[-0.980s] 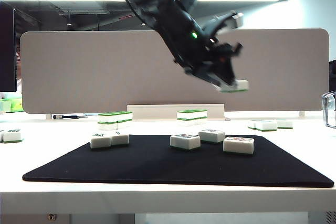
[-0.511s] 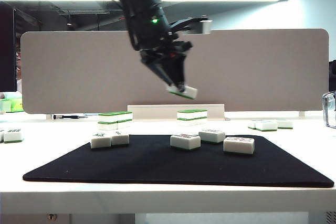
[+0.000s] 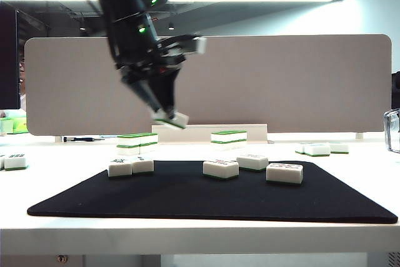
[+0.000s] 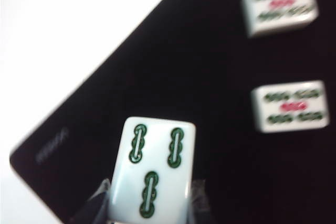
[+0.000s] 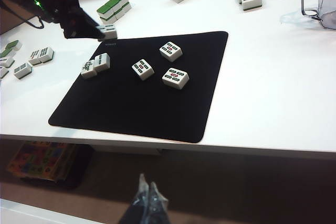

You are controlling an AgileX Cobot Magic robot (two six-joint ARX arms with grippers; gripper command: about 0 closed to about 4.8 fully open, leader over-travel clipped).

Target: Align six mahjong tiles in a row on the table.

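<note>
Tile [image 3: 171, 119] hangs in left gripper [image 3: 164, 114] above mat's [image 3: 187, 207] edge.

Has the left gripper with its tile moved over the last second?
Yes. The left gripper, holding a tile, has swung leftward and lower across the grey partition, now above the mat's left part.

**Colours and markings on the worktop**

A white tile [image 4: 155, 174] printed with three green bamboo sticks is seen in the left gripper [image 3: 164, 114], which is black. The mat [image 5: 142, 98] is plain black, the worktop [image 5: 273, 87] white. Three tiles on the mat [image 4: 289, 106] are marked in green rows with a red centre. Stacked tiles [image 3: 229, 136] show green backs.
</note>
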